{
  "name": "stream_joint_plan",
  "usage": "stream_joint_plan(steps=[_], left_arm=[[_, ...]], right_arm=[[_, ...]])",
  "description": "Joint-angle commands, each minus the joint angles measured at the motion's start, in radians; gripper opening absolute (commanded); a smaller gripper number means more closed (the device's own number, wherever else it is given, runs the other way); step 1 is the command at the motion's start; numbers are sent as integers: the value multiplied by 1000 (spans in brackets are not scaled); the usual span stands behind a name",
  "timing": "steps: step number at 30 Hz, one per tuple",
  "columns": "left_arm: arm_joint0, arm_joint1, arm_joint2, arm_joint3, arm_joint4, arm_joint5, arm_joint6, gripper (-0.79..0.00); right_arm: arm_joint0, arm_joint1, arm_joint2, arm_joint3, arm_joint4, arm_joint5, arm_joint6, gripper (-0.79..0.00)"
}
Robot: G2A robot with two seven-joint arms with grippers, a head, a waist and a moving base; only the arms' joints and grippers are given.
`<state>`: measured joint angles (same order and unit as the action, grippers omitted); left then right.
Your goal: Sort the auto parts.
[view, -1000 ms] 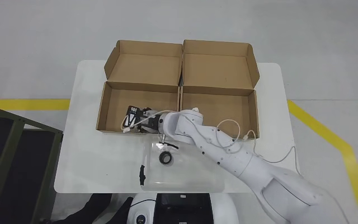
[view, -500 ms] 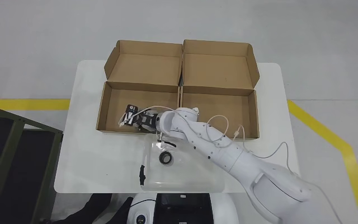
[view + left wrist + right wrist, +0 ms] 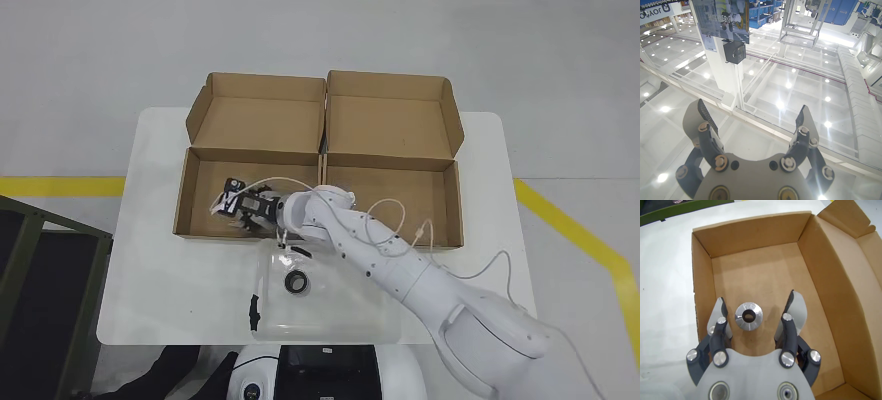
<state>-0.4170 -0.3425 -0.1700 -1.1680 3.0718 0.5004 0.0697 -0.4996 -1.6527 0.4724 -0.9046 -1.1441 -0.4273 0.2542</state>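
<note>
A silver cone-shaped metal part (image 3: pixel 748 316) with a hole through its middle lies on the floor of the left cardboard box (image 3: pixel 753 232). My right gripper (image 3: pixel 757 297) hangs open just above it, one finger on each side, not touching it. In the top view the right gripper (image 3: pixel 237 205) is inside the left box (image 3: pixel 183 190), near its front left. A black ring part (image 3: pixel 296 284) rests in the clear tray (image 3: pixel 340 320) at the table's front. My left gripper (image 3: pixel 752 104) is open, holds nothing, and points up at the ceiling.
The right cardboard box (image 3: pixel 450 200) stands beside the left one, both with lids folded back. A thin black strip (image 3: pixel 254 312) lies at the clear tray's left edge. A white cable (image 3: pixel 420 232) loops off the right arm over the right box.
The right arm has swung its forearm leftward and the gripper has shifted slightly toward the back of the left box. The ring and strip have stayed put.
</note>
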Motion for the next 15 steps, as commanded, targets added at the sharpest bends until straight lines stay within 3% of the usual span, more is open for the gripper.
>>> stream_joint_plan(steps=[1, 7, 15], left_arm=[[0, 0, 0, 0, 0, 0, 0, 0], [0, 0, 0, 0, 0, 0, 0, 0], [0, 0, 0, 0, 0, 0, 0, 0]], right_arm=[[-5, 5, 21, -32, 8, -11, -21, 0], [-54, 40, 89, -205, -21, -41, 1, 0], [-213, 116, 201, -540, -87, -119, 165, 0]])
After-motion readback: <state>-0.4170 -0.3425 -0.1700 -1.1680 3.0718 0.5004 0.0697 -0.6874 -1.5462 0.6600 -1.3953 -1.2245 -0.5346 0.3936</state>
